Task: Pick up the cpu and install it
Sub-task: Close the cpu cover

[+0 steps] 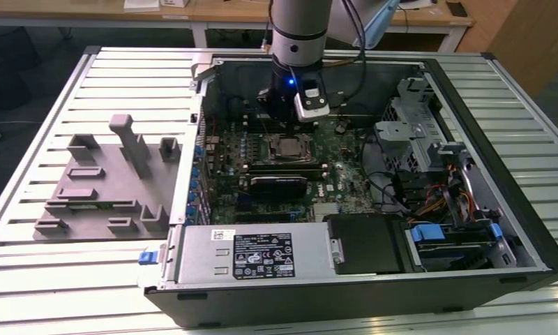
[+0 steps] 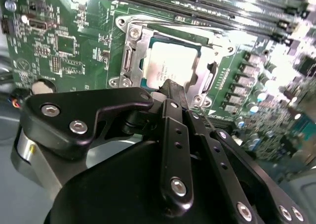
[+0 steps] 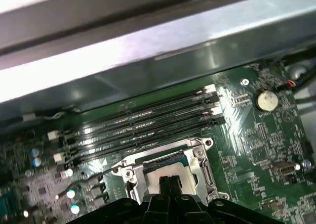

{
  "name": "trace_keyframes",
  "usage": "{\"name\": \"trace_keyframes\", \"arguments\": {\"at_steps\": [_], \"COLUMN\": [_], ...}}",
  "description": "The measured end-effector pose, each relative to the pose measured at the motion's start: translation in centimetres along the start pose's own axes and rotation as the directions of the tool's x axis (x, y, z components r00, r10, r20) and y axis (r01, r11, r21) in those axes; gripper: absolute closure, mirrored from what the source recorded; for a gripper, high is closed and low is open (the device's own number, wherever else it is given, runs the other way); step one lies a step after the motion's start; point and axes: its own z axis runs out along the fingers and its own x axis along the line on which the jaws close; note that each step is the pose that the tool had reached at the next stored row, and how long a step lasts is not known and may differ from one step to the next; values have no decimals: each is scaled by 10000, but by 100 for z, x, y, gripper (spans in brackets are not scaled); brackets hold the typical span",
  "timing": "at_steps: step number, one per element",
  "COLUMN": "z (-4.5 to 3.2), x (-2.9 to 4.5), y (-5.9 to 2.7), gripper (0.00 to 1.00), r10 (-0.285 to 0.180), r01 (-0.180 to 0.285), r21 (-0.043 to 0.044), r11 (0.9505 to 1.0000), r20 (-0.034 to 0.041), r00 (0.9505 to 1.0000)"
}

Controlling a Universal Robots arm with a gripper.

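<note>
The cpu (image 2: 170,66) lies flat in the socket (image 2: 129,53) on the green board (image 2: 64,41), with its shiny silver top facing up. It looks level inside the metal frame. That is the right spot for it, because the frame hugs it on all sides so it cannot slide. The gripper (image 2: 170,85) hangs over the far edge of the cpu in the exterior view and points down at it. Its two fingers are pressed close together and I see nothing between them, so I think it has no hold of the cpu. I cannot tell if the tips touch the silver top or are just above it. The arm reaches in from above because the computer case (image 1: 353,296) lies on its side on the counter (image 1: 37,112) with its big side open, so the board faces up. The long slots (image 3: 143,120) run just beside the socket, so a thin, closed gripper fits there without bumping them. The grey tray (image 1: 93,188) sits on the counter at the exterior view's left of the case, well apart from the gripper. I cannot tell if the socket's metal frame is locked down over the cpu.
</note>
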Motion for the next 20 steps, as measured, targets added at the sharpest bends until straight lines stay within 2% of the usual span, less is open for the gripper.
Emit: {"name": "trace_keyframes", "arguments": {"at_steps": [5, 8, 11, 12, 14, 18, 20], "z": [3, 4, 5, 5, 5, 6, 12], "x": [0, 1, 1, 1, 5, 6, 5], "y": [0, 0, 0, 0, -2, -2, -6], "gripper": [89, 89, 89, 89, 89, 89, 89], "r10": [-811, -1306, -1776, -1899, -1985, -1987, -1986], "r01": [811, 1306, 1776, 1898, 1984, 1986, 1984], "r21": [110, 180, 253, 306, 348, 340, 327], "r11": [9966, 9913, 9838, 9813, 9795, 9795, 9796], "r20": [-1, -6, -13, -12, -11, -7, 47], "r00": [9967, 9914, 9841, 9818, 9801, 9801, 9801]}}
